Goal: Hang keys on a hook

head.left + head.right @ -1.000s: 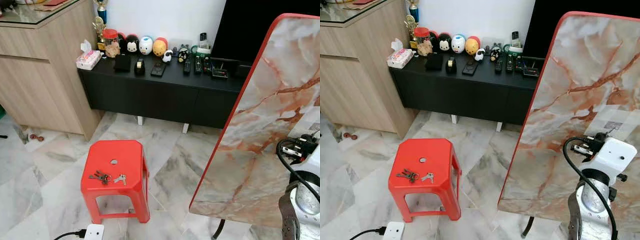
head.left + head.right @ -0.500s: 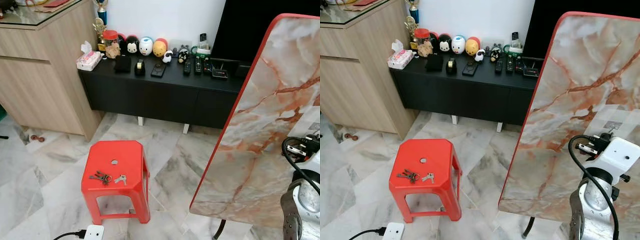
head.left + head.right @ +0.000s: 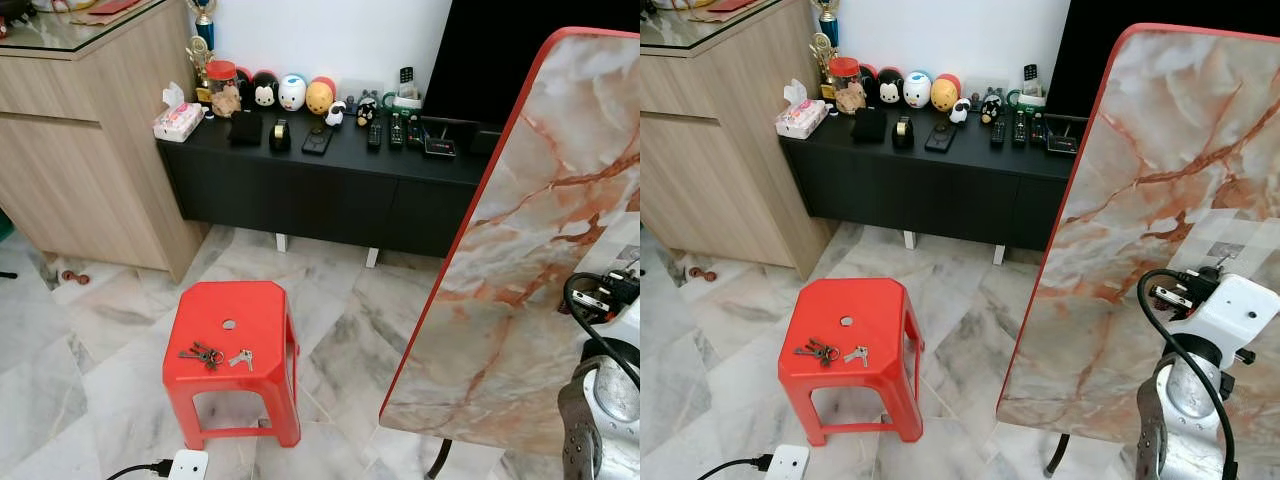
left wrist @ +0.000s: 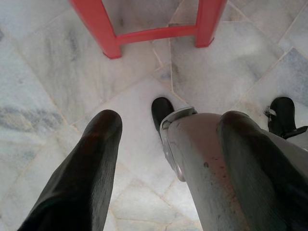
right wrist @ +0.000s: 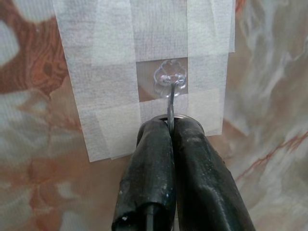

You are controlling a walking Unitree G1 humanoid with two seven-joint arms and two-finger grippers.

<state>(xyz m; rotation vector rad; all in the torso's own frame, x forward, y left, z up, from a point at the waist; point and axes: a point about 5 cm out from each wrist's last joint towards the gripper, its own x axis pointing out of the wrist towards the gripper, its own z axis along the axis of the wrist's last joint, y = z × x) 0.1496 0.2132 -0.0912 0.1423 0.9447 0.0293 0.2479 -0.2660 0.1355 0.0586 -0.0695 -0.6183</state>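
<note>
Two small bunches of keys (image 3: pixel 214 355) lie on top of a red plastic stool (image 3: pixel 232 316). A clear hook (image 5: pixel 169 86) is taped with white tape (image 5: pixel 110 82) to the tilted marble board (image 3: pixel 1140 200). My right gripper (image 5: pixel 171 126) is shut right below the hook, with a metal key ring (image 5: pixel 169 116) showing at its fingertips and the hook's wire running down to it. The keys on that ring are hidden behind the fingers. My right arm (image 3: pixel 1200 350) is raised against the board. My left gripper (image 4: pixel 172 118) hangs open above the floor by the stool's legs (image 4: pixel 101 26).
A black low cabinet (image 3: pixel 330 180) with toys and remotes stands against the far wall, next to a wooden cabinet (image 3: pixel 80 150) on the left. A white part of my left gripper, with its cable, shows in front of the stool. My own leg (image 4: pixel 202 163) is below the left gripper.
My right arm has barely moved against the board. The keys on the stool have not moved.
</note>
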